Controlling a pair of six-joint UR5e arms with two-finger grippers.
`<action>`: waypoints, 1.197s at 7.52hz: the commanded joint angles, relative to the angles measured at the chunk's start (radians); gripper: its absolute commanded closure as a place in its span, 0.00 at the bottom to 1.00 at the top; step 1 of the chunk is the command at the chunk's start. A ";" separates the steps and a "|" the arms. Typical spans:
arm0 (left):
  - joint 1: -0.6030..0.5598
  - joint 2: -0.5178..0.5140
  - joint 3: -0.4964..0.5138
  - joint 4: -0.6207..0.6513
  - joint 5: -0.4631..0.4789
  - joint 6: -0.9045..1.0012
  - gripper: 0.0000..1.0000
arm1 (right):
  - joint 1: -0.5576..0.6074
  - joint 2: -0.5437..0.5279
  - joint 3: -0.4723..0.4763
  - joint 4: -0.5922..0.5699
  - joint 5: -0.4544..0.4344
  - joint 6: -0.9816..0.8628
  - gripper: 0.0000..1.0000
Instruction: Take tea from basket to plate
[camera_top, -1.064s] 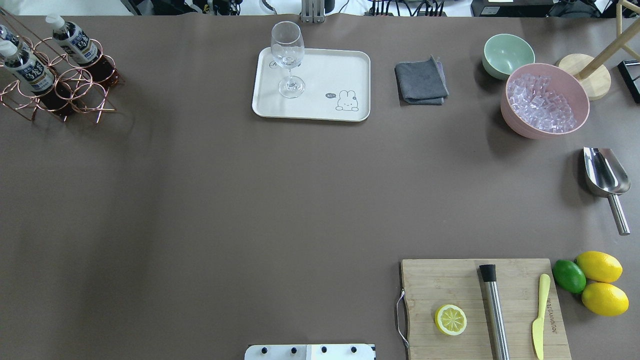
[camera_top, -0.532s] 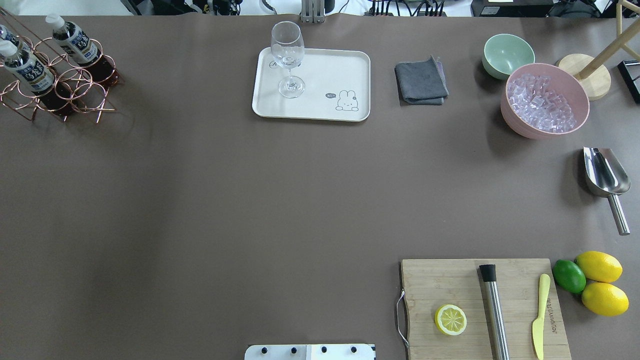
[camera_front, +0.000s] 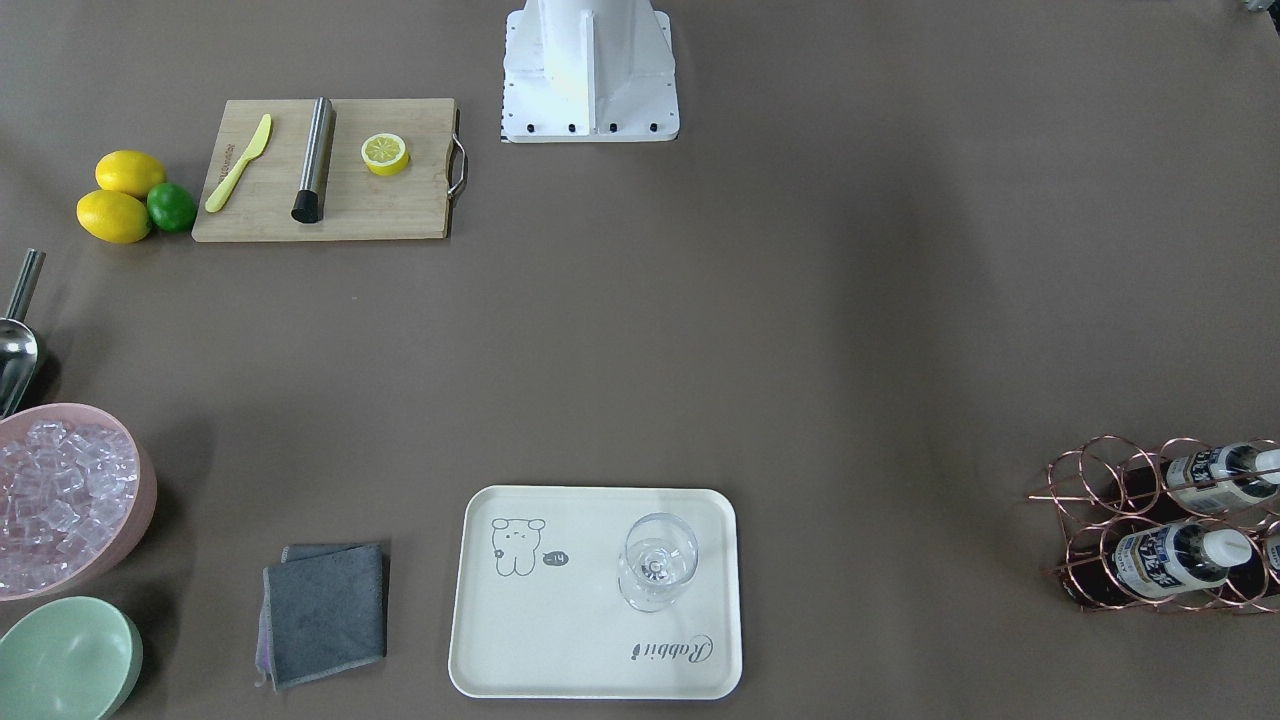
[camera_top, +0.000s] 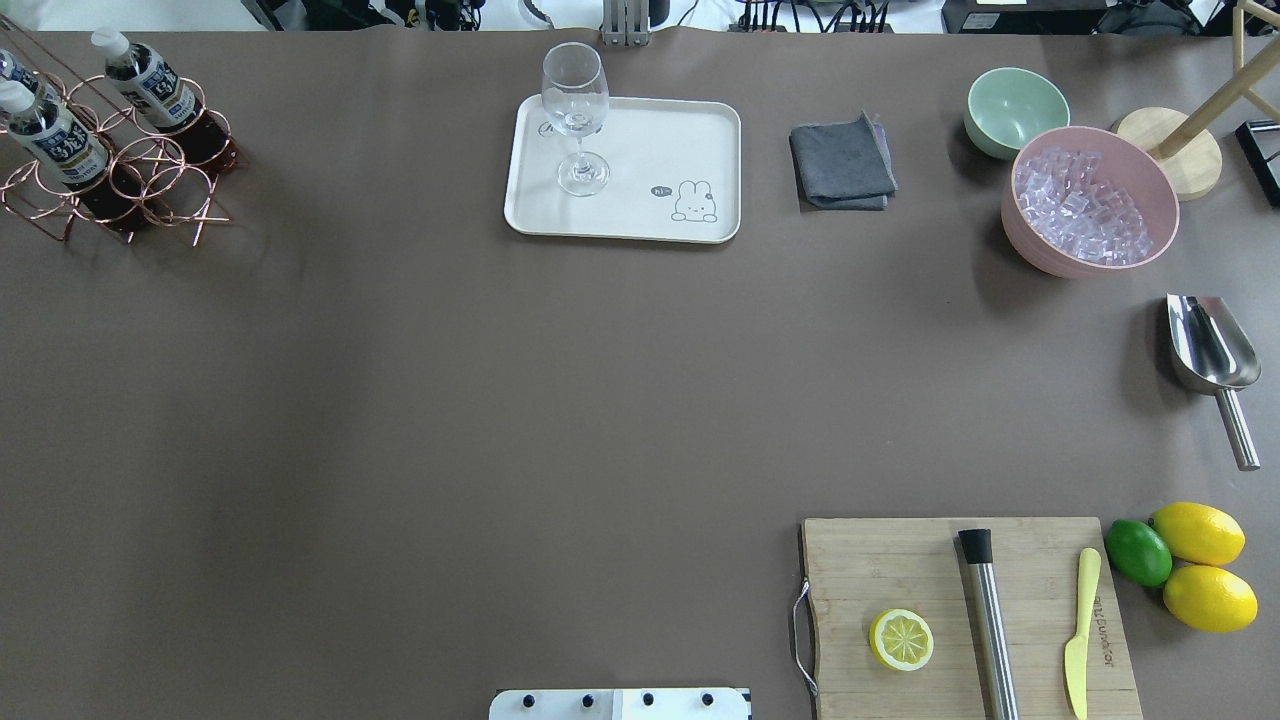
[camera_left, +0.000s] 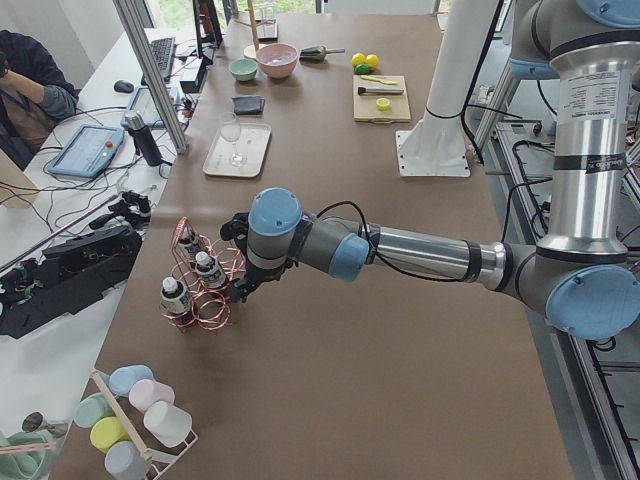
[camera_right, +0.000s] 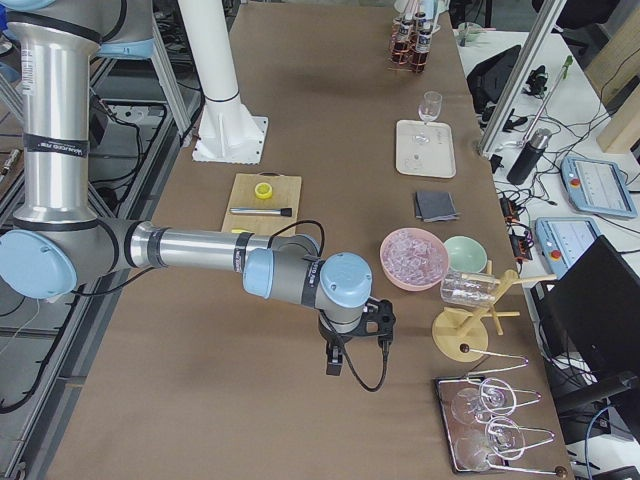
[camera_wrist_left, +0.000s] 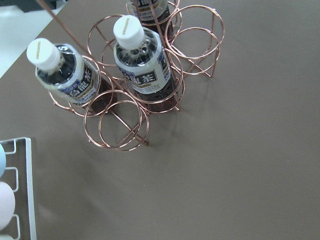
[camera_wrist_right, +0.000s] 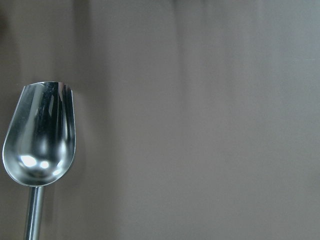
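Note:
Three tea bottles with white caps stand in the copper wire basket (camera_wrist_left: 120, 125); the nearest tea (camera_wrist_left: 142, 65) is in the middle of the left wrist view, another (camera_wrist_left: 65, 75) to its left. Overhead, the basket (camera_top: 165, 170) is at the table's far left corner. The cream plate (camera_top: 650, 140) lies at the far middle with a stemmed glass (camera_top: 575, 95) on it. In the exterior left view my left gripper (camera_left: 238, 290) hovers beside the basket (camera_left: 205, 310); it is open. My right gripper (camera_right: 335, 362) shows only in the exterior right view; it is open.
A steel scoop (camera_top: 1210, 350) lies at the right and shows at the left of the right wrist view (camera_wrist_right: 40, 135). A pink bowl of ice (camera_top: 1090, 200), a green bowl (camera_top: 1015, 110) and a grey cloth (camera_top: 842, 160) are far right. The cutting board (camera_top: 900, 570) holds a lemon half.

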 joint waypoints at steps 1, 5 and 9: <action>-0.014 -0.221 0.083 0.273 0.001 0.384 0.08 | 0.000 0.000 0.000 0.000 0.000 0.000 0.00; -0.003 -0.519 0.368 0.440 -0.012 0.650 0.07 | 0.000 0.000 0.000 0.000 0.000 0.000 0.00; 0.037 -0.615 0.415 0.439 -0.015 0.655 0.08 | 0.000 0.000 0.000 0.000 0.000 0.000 0.00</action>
